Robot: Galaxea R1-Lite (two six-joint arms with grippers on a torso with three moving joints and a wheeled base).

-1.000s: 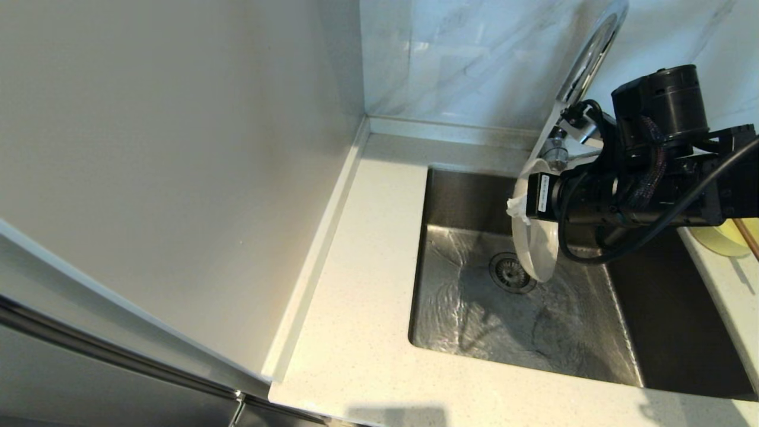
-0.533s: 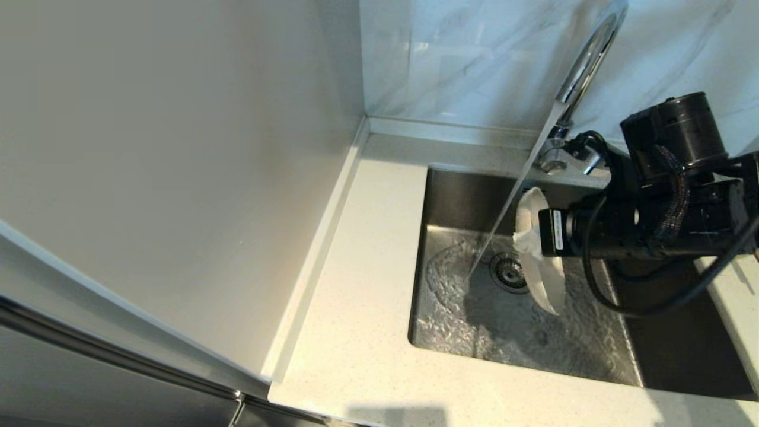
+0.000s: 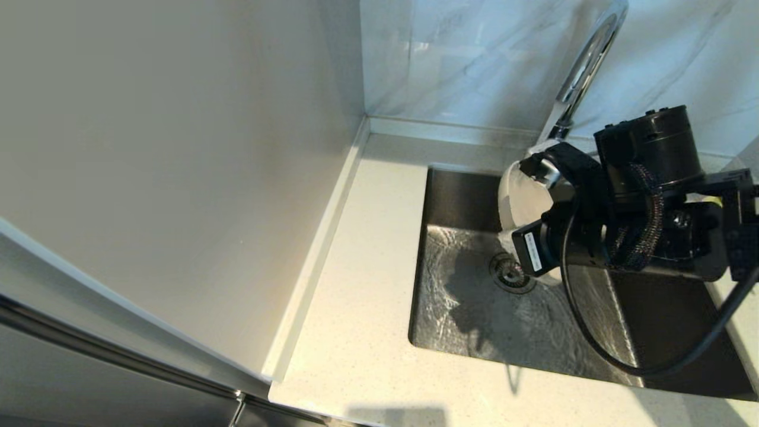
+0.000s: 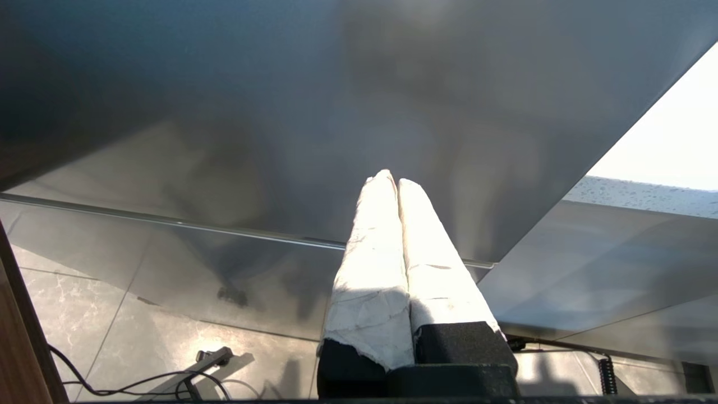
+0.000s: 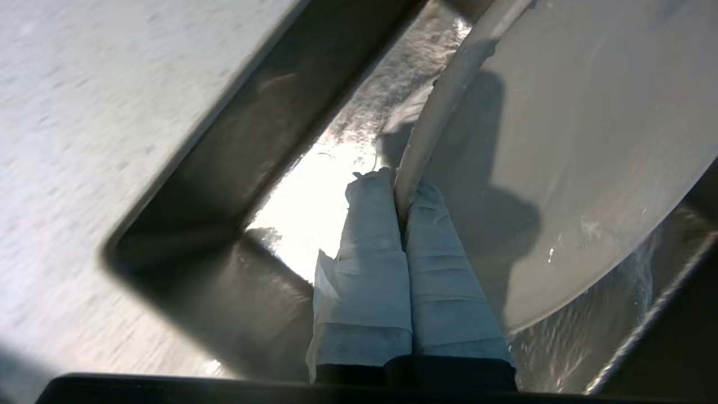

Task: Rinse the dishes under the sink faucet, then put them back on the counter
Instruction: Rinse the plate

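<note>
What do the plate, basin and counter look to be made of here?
Plate: probably glazed ceramic, smooth white, glossy, wet, pinched at its rim by the right pincer. Basin: brushed steel, grey with rippled highlights. Counter: likely stone or composite, cream with fine speckles, matte.

Open desk (image 3: 367, 249) left of the basin (image 3: 474, 320). Basin's left half and lower floor open. Upper right blocked by faucet (image 3: 584, 62), tilted plate (image 3: 519, 201) and right pincer (image 5: 403, 193) clamped on its rim. Wall panel (image 3: 178, 148) closing frame left.
</note>
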